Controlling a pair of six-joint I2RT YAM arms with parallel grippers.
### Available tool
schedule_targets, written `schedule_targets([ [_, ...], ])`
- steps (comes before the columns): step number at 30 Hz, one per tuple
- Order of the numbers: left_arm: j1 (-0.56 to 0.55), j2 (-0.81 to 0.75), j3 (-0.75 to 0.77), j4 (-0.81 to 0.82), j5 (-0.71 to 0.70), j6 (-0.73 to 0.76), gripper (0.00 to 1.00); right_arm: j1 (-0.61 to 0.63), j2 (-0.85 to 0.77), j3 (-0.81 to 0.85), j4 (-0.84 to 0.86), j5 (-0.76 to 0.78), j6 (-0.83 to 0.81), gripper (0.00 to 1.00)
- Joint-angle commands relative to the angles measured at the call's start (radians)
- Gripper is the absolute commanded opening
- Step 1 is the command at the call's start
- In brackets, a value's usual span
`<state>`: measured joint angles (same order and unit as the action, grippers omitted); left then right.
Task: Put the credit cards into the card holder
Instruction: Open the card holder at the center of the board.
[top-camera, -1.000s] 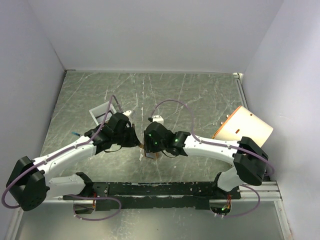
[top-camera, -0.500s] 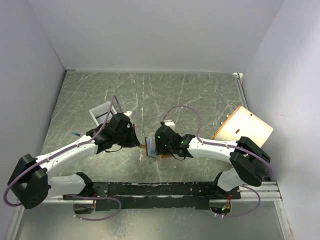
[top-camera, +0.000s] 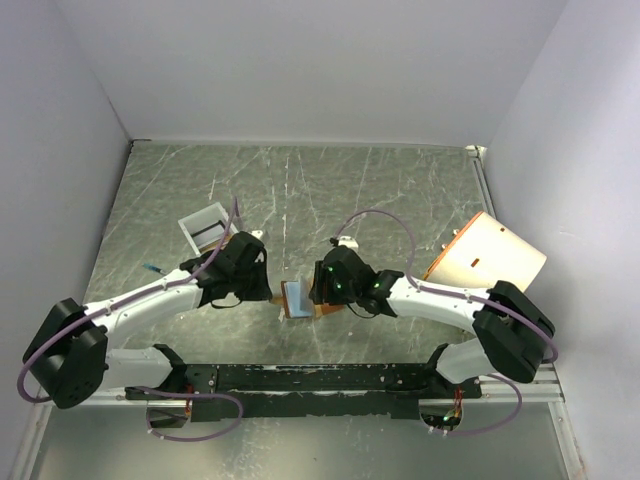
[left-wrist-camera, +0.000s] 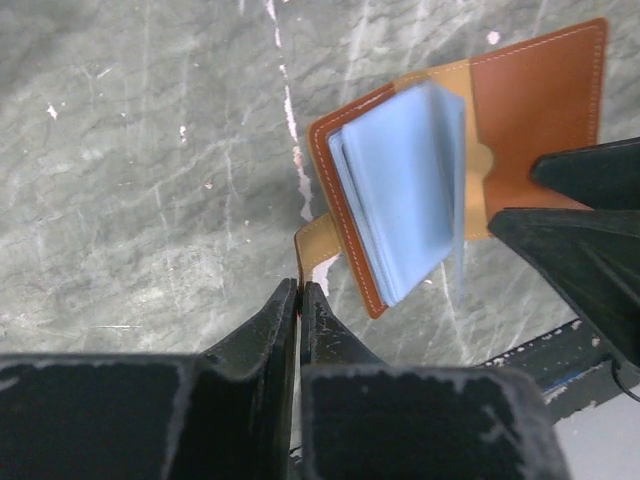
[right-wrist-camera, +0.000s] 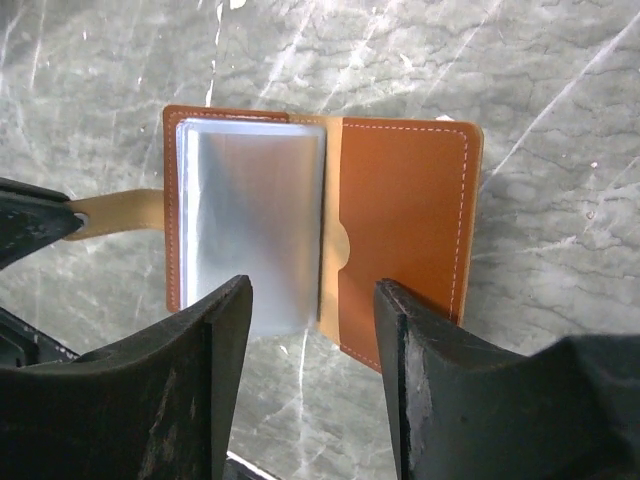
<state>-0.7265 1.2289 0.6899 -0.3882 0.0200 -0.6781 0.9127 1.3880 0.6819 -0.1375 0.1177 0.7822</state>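
Observation:
The brown leather card holder (top-camera: 298, 298) lies open on the table between both grippers. Its pale blue-grey sleeves show in the left wrist view (left-wrist-camera: 400, 195) and look silvery in the right wrist view (right-wrist-camera: 250, 225). My left gripper (left-wrist-camera: 300, 290) is shut on the holder's tan strap tab (left-wrist-camera: 318, 245), at the holder's left edge (top-camera: 272, 292). My right gripper (right-wrist-camera: 312, 330) is open and empty, hovering over the holder's near edge (top-camera: 318, 295). No credit card shows clearly; a dark strip lies in the white tray.
A white rectangular tray (top-camera: 205, 228) stands behind the left arm. A large cream cylinder with an orange rim (top-camera: 487, 255) lies at the right edge. A small blue item (top-camera: 150, 268) lies at the left. A black rail (top-camera: 320, 378) runs along the near edge.
The right gripper has moved right but is still over the holder, which now lies open with its pale sleeves showing. The left gripper kept its hold on the strap and shifted slightly.

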Motion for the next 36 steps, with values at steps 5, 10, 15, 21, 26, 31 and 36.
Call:
schedule_targets([
  [5, -0.002, 0.028, -0.003, -0.030, -0.048, -0.023, 0.12, -0.028, -0.029, -0.072, 0.096, -0.048, 0.052, 0.49],
  [10, -0.001, 0.021, 0.026, -0.044, -0.039, -0.031, 0.41, -0.029, -0.037, -0.093, 0.111, -0.041, 0.068, 0.47],
  [15, -0.004, -0.059, 0.079, -0.005, 0.038, -0.046, 0.47, -0.029, -0.047, -0.107, 0.116, -0.051, 0.075, 0.45],
  [21, -0.003, -0.006, 0.093, 0.097, 0.104, -0.034, 0.28, -0.029, -0.064, -0.107, 0.108, -0.036, 0.074, 0.45],
  [26, -0.002, 0.094, 0.133, 0.128, 0.138, -0.015, 0.19, -0.029, -0.066, -0.112, 0.110, -0.040, 0.074, 0.45],
  [31, -0.003, 0.131, 0.142, 0.142, 0.129, -0.017, 0.21, -0.029, -0.062, -0.106, 0.104, -0.038, 0.073, 0.45],
  [36, -0.002, 0.210, 0.128, 0.212, 0.213, -0.013, 0.17, -0.029, -0.059, -0.095, 0.096, -0.043, 0.068, 0.45],
])
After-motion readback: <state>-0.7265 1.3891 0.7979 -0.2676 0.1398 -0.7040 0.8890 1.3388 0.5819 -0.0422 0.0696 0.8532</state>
